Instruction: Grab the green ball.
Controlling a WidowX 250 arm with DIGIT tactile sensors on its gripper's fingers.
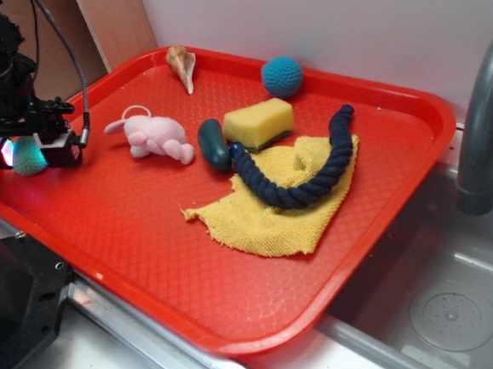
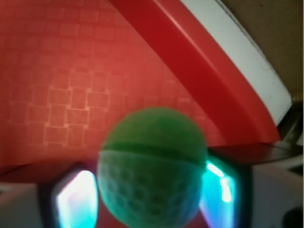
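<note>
The green ball point(image 2: 152, 166), pale mint and crocheted, fills the gap between the two glowing pads point(image 2: 76, 202) in the wrist view and touches both. In the exterior view the green ball point(image 1: 27, 157) shows at the tray's far left corner, partly covered by the black gripper point(image 1: 29, 159). The gripper point(image 2: 149, 202) is shut on the ball, just above the red tray floor.
On the red tray point(image 1: 131, 236) lie a pink plush toy point(image 1: 157, 137), a shell point(image 1: 182, 65), a teal ball point(image 1: 282, 76), a yellow sponge point(image 1: 258, 122), a dark green cucumber toy point(image 1: 213, 144), a navy rope point(image 1: 302, 180) and a yellow cloth point(image 1: 274, 212). A sink and faucet point(image 1: 481, 123) are at the right.
</note>
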